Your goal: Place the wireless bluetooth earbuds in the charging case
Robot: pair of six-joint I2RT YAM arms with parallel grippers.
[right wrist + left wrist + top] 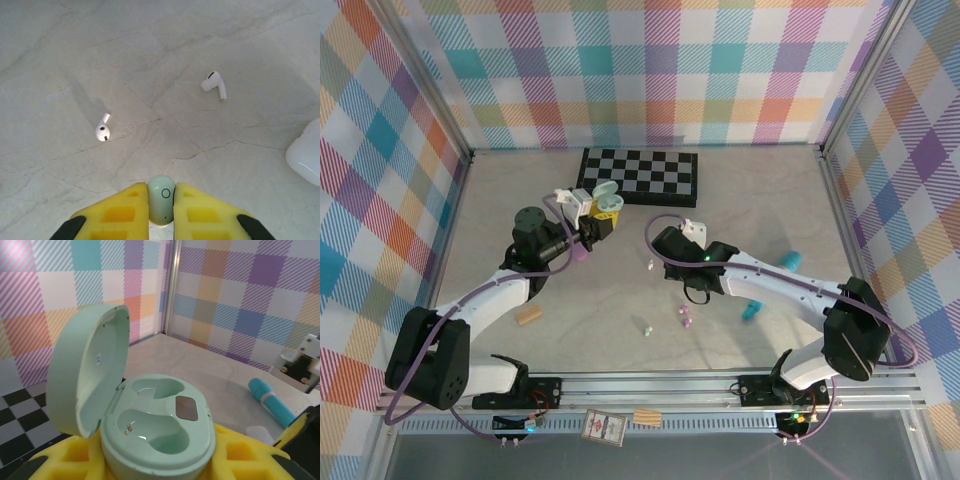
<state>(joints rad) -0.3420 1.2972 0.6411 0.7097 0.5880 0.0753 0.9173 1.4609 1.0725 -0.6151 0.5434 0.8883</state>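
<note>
2 arms bend inward, left gripper (601, 224) clamping the open case (159, 426), right gripper (161, 202) pinching an earbud (160, 192).

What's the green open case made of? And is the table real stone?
The mint-green open charging case looks like smooth, slightly glossy plastic: soft highlights, small scuffs. The grey veined table looks like marble, but may be a printed matte surface.

Pale marbled bench (590, 335), evenly lit. Enclosed on 3 sides by plaid-patterned walls (650, 70) in pastel colours, joined by aluminium corner posts (421, 75). Slotted metal rail (650, 385) along near edge.
</note>
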